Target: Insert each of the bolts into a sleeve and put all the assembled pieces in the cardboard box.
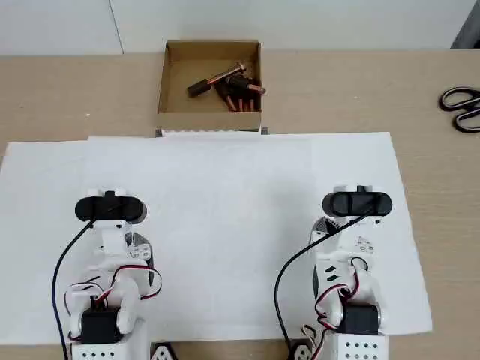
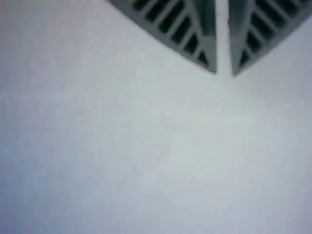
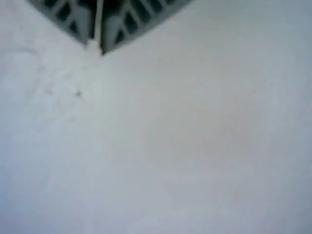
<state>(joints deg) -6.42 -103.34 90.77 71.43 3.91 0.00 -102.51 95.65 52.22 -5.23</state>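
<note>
The cardboard box stands at the far middle of the table. Inside it lie several copper bolts in dark sleeves, piled toward its right side. Both arms are folded back at the near edge of the white paper sheet. My left gripper points down close over the paper, its grey ribbed fingers nearly together with nothing between them. My right gripper also hangs just above the paper, its fingers pressed together and empty.
A pair of scissors lies on the bare wooden table at the far right. The white sheet covers most of the near table. Black cables run along both arms.
</note>
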